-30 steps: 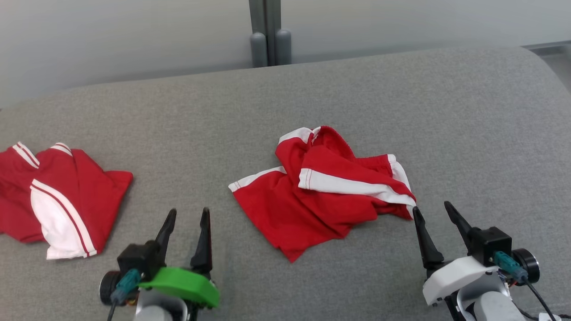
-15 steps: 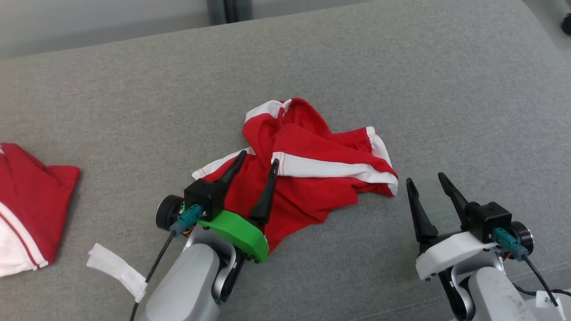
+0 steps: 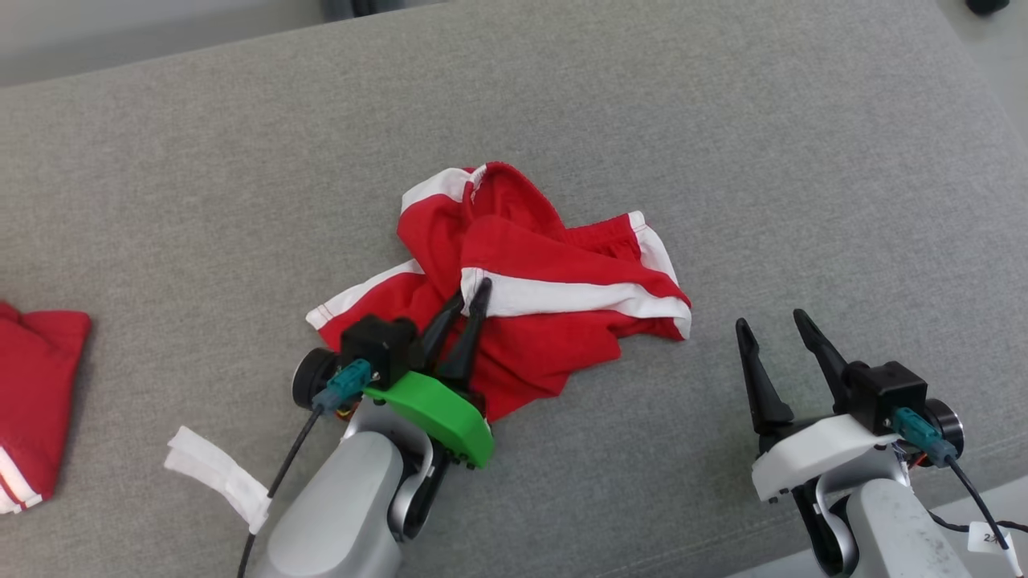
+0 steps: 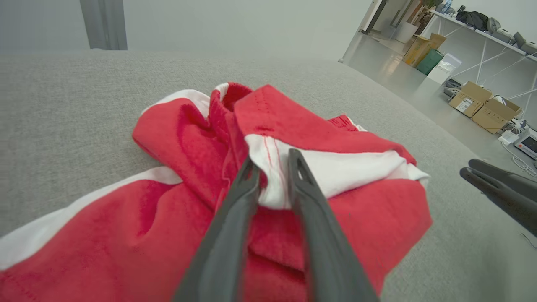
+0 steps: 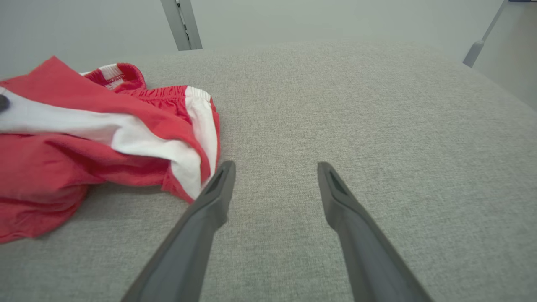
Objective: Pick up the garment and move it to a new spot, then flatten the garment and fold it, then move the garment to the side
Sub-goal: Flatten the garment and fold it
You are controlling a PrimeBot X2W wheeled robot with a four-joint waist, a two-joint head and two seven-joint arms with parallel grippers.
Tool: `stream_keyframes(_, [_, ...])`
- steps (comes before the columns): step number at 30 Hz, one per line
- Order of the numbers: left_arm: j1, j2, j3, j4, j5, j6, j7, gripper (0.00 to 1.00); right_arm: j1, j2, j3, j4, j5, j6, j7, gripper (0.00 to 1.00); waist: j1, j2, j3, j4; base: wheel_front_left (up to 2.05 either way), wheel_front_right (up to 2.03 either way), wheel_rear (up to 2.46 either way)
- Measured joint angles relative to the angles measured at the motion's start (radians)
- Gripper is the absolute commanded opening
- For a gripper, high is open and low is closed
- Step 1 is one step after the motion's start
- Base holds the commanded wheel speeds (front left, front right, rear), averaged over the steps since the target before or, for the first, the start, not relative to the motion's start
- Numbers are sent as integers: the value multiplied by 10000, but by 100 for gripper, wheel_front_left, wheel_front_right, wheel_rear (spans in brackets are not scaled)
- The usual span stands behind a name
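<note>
Pinching the garment [image 4: 356, 209] hem, the left gripper [image 4: 272, 158] jaws nearly meet.

Noted left gripper [image 3: 472, 291] extended forward on its grey forearm, fingers nearly together, pinching a fold of the garment [image 3: 554, 265]. Noted right gripper [image 3: 769, 319] low at right, fingers spread wide, holding nothing.

A: Obstacles on the grey cushion [image 3: 763, 160]?
B: Item 1: crumpled red-and-white shorts [image 3: 550, 337], centre. Item 2: second red garment [image 3: 40, 385], far left edge.
A: Free room?
B: Far half and right side, bare upholstery.
</note>
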Motion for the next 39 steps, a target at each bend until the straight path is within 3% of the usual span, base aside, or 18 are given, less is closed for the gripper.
stream_keyframes(5, [281,4,257,-583,8,0,0,0,114,2,-138,102,-75,0,0,100,0,0,-294,210,0,0,0])
stream_keyframes(11, [1247,6,1682,-2002,215,0,-2,0,637,-2,-502,205,-230,0,0,100,1,0,-844,696,0,0,0])
stream_keyframes(23, [3456,15,3542,-1287,842,284,-2,0,1143,4,-311,270,-211,0,0,100,0,0,-2145,1867,0,0,0])
stream_keyframes(24, [3586,19,3661,-1137,876,318,0,12,1154,4,-291,268,-211,0,-2,100,0,0,-2231,1936,0,0,0])
stream_keyframes(25, [3694,19,3762,-1035,882,334,0,84,1163,2,-268,265,-211,0,0,100,0,0,-2310,1998,0,0,0])
stream_keyframes(26, [3754,13,3879,-1020,1001,391,0,100,1179,2,-245,257,-211,0,0,100,0,0,-2378,2050,0,0,0])
stream_keyframes(31, [3968,17,4602,-1406,1386,807,-2,100,1227,2,-119,221,-215,0,0,100,0,0,-2519,2124,0,0,0])
stream_keyframes(39, [4071,15,4523,-1647,1396,848,-2,100,916,6,167,238,-387,0,0,100,0,0,-2211,2136,0,0,0])
